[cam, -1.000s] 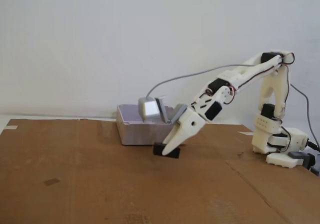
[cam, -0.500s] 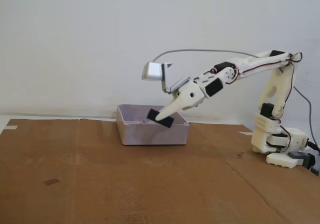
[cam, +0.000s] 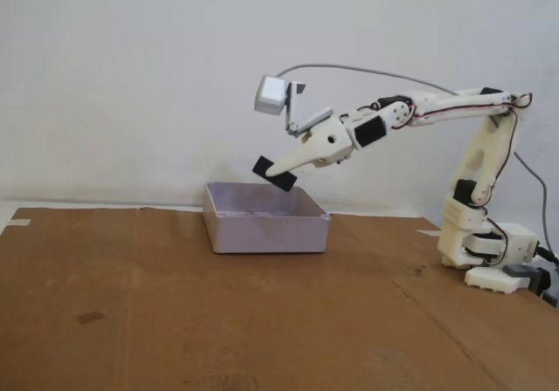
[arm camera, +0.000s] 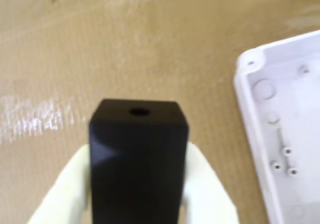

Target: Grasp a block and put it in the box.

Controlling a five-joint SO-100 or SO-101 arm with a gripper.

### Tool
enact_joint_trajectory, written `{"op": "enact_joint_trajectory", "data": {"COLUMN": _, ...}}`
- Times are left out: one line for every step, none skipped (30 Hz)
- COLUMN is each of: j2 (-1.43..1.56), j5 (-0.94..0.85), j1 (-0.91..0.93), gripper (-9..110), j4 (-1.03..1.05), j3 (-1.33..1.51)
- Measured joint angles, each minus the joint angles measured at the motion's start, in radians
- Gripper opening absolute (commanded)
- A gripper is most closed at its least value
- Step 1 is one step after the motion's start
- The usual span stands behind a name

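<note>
My gripper (cam: 278,169) is shut on the black block (cam: 272,172) and holds it in the air, tilted, in front of the box (cam: 266,231). In the wrist view the block (arm camera: 136,154) fills the lower middle, clamped between the two pale fingers (arm camera: 62,196), with a small hole in its end face. The box (arm camera: 282,129) shows there at the right edge, its pale floor and corner in sight. In the fixed view the box is a pale lavender tray standing on the brown cardboard, and the block hangs a little higher than its rim.
Brown cardboard (cam: 175,321) covers the table. The arm's white base (cam: 489,256) stands at the right. A grey camera module (cam: 271,94) with a cable rides above the gripper. A small dark mark (cam: 89,318) lies on the cardboard at the left.
The gripper has lifted the block from the cardboard in front of the box, up and back toward the box, and now holds it higher than the rim.
</note>
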Motion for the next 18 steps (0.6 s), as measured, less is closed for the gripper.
{"op": "enact_joint_trajectory", "data": {"j2": 0.006, "j5": 0.0, "j1": 0.011, "gripper": 4, "j4": 0.0, "j3": 0.0}}
{"op": "enact_joint_trajectory", "data": {"j2": 0.012, "j5": 0.0, "j1": 0.02, "gripper": 4, "j4": 0.0, "j3": 0.0}}
{"op": "enact_joint_trajectory", "data": {"j2": 0.017, "j5": -0.009, "j1": 0.029, "gripper": 4, "j4": 0.0, "j3": 0.0}}
{"op": "enact_joint_trajectory", "data": {"j2": 0.021, "j5": -0.023, "j1": 0.037, "gripper": 4, "j4": 0.0, "j3": 0.0}}
{"op": "enact_joint_trajectory", "data": {"j2": 0.025, "j5": -0.041, "j1": 0.046, "gripper": 4, "j4": 0.0, "j3": 0.0}}
{"op": "enact_joint_trajectory", "data": {"j2": 0.031, "j5": -0.064, "j1": 0.055, "gripper": 4, "j4": 0.0, "j3": 0.0}}
{"op": "enact_joint_trajectory", "data": {"j2": 0.038, "j5": -0.087, "j1": 0.064, "gripper": 4, "j4": 0.0, "j3": 0.0}}
{"op": "enact_joint_trajectory", "data": {"j2": 0.046, "j5": -0.106, "j1": 0.072, "gripper": 4, "j4": 0.0, "j3": 0.0}}
{"op": "enact_joint_trajectory", "data": {"j2": 0.055, "j5": -0.123, "j1": 0.081, "gripper": 4, "j4": 0.0, "j3": 0.002}}
{"op": "enact_joint_trajectory", "data": {"j2": 0.066, "j5": -0.135, "j1": 0.089, "gripper": 4, "j4": 0.0, "j3": 0.003}}
{"op": "enact_joint_trajectory", "data": {"j2": 0.083, "j5": -0.144, "j1": 0.097, "gripper": 4, "j4": 0.0, "j3": 0.012}}
{"op": "enact_joint_trajectory", "data": {"j2": 0.1, "j5": -0.15, "j1": 0.106, "gripper": 4, "j4": 0.0, "j3": 0.029}}
{"op": "enact_joint_trajectory", "data": {"j2": 0.12, "j5": -0.155, "j1": 0.114, "gripper": 4, "j4": 0.0, "j3": 0.049}}
{"op": "enact_joint_trajectory", "data": {"j2": 0.14, "j5": -0.16, "j1": 0.123, "gripper": 4, "j4": 0.0, "j3": 0.072}}
{"op": "enact_joint_trajectory", "data": {"j2": 0.16, "j5": -0.161, "j1": 0.132, "gripper": 4, "j4": 0.0, "j3": 0.097}}
{"op": "enact_joint_trajectory", "data": {"j2": 0.179, "j5": -0.163, "j1": 0.141, "gripper": 4, "j4": 0.0, "j3": 0.124}}
{"op": "enact_joint_trajectory", "data": {"j2": 0.201, "j5": -0.164, "j1": 0.15, "gripper": 4, "j4": 0.0, "j3": 0.15}}
{"op": "enact_joint_trajectory", "data": {"j2": 0.224, "j5": -0.164, "j1": 0.16, "gripper": 4, "j4": 0.0, "j3": 0.178}}
